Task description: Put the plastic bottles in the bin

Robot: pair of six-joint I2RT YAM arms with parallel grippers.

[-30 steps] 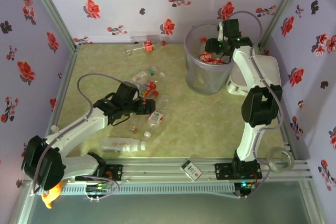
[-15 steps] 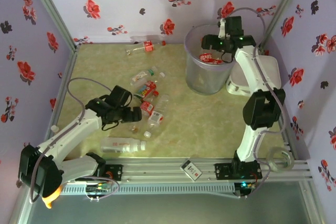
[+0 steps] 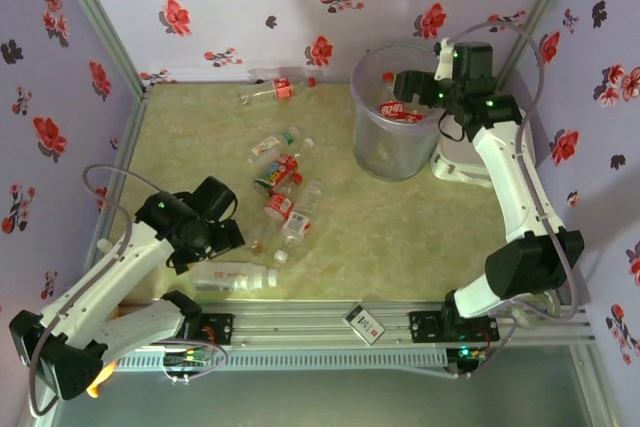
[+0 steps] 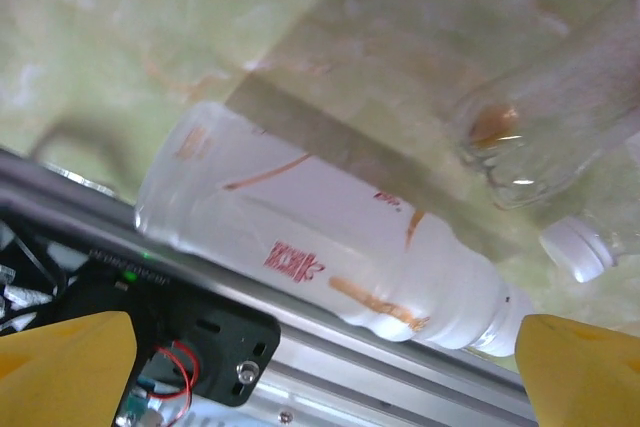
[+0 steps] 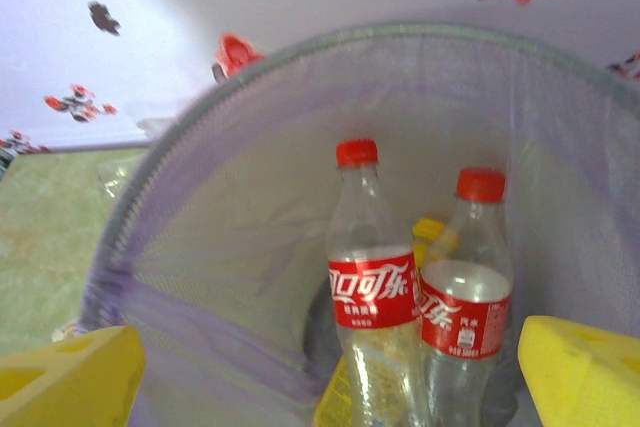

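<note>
Pulled back from bin (image 5: 170,247), left gripper (image 3: 222,239) spread above clear white-capped bottle (image 4: 330,247); right gripper (image 3: 408,85) spread, empty, over bin; red-labelled bottles (image 5: 372,277) inside, perhaps leaning.

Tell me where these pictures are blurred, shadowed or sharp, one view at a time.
Top external: evenly lit and sharp, faint shadows on the table. Left wrist: a dark shadow band crosses the table above the lying bottle, whose small red print is smeared. Right wrist: the bin has a blurred near rim, while two red-capped bottles inside are in focus.
</note>
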